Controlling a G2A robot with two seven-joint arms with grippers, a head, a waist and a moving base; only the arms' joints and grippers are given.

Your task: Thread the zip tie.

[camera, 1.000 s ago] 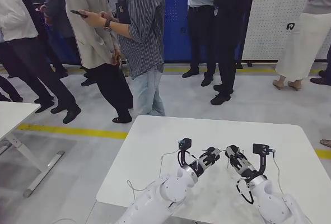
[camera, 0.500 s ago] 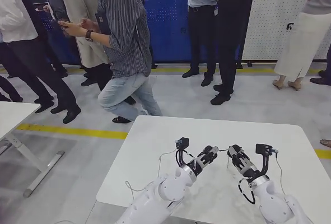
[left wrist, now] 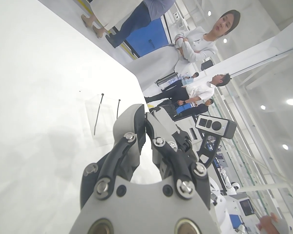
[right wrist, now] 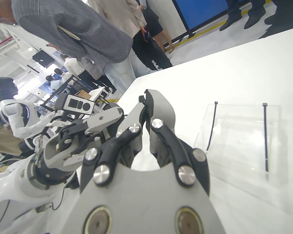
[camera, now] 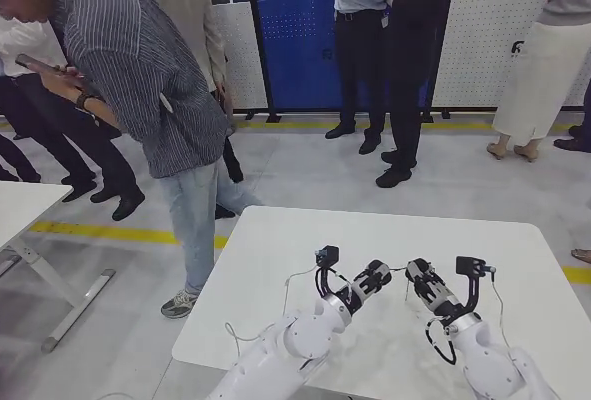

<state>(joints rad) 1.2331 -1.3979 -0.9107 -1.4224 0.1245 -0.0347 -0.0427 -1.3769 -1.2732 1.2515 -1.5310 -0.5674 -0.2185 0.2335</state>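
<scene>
Two black zip ties lie side by side on a clear plastic sheet (right wrist: pixel 236 144) on the white table (camera: pixel 305 260). One zip tie (right wrist: pixel 211 126) is nearer my right gripper (right wrist: pixel 144 98), and the other zip tie (right wrist: pixel 265 137) lies farther off. In the left wrist view both ties (left wrist: pixel 99 113) (left wrist: pixel 118 108) lie flat just beyond my left gripper (left wrist: pixel 145 113). Both grippers are shut with another black zip tie held between their fingertips. From above, the left gripper (camera: pixel 375 270) and right gripper (camera: pixel 415 270) face each other closely, well above the table's middle.
The table's rounded far corner (left wrist: pixel 134 74) and near-left edge (right wrist: pixel 127 91) are well away from the grippers. Bare white surface (camera: pixel 475 240) stretches behind and to both sides of the arms. People stand on the floor beyond the table.
The two grippers have drawn very slightly apart over the table's middle; otherwise both arms have held their place and stayed shut.
</scene>
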